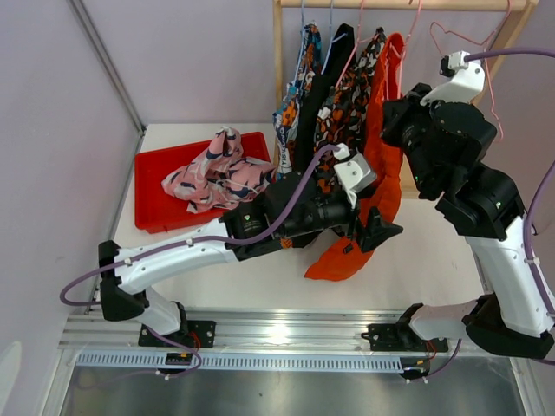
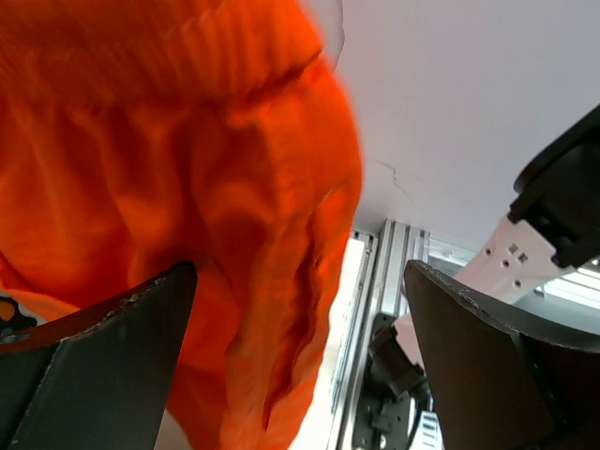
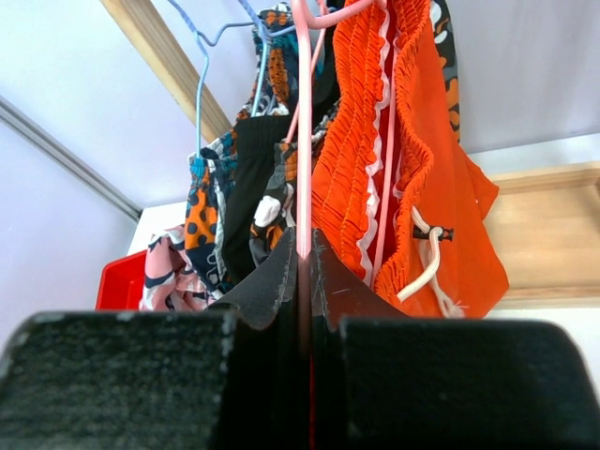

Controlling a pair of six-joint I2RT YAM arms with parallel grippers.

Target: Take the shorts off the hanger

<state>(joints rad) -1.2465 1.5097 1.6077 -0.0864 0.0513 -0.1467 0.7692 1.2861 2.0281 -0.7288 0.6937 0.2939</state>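
Observation:
The plain orange shorts (image 1: 351, 258) hang from a pink hanger (image 3: 302, 141) on the rack, at the right end of the row. My right gripper (image 1: 390, 115) is shut on that hanger's wire, with its fingers pinching the wire (image 3: 305, 239) beside the orange waistband (image 3: 375, 159). My left gripper (image 1: 380, 232) is open at the shorts' lower part; in the left wrist view the orange fabric (image 2: 187, 169) fills the gap (image 2: 300, 281) against the left finger. Blotched (image 1: 351, 87), black (image 1: 316, 95) and blue printed shorts (image 1: 299, 78) hang to the left. The pink printed shorts (image 1: 217, 173) lie in the red tray (image 1: 152, 186).
The wooden rack bar (image 1: 399, 4) runs across the back, with an empty pink hanger (image 1: 486, 69) at its right end. The red tray stands at the table's back left. A purple wall is close behind the rack.

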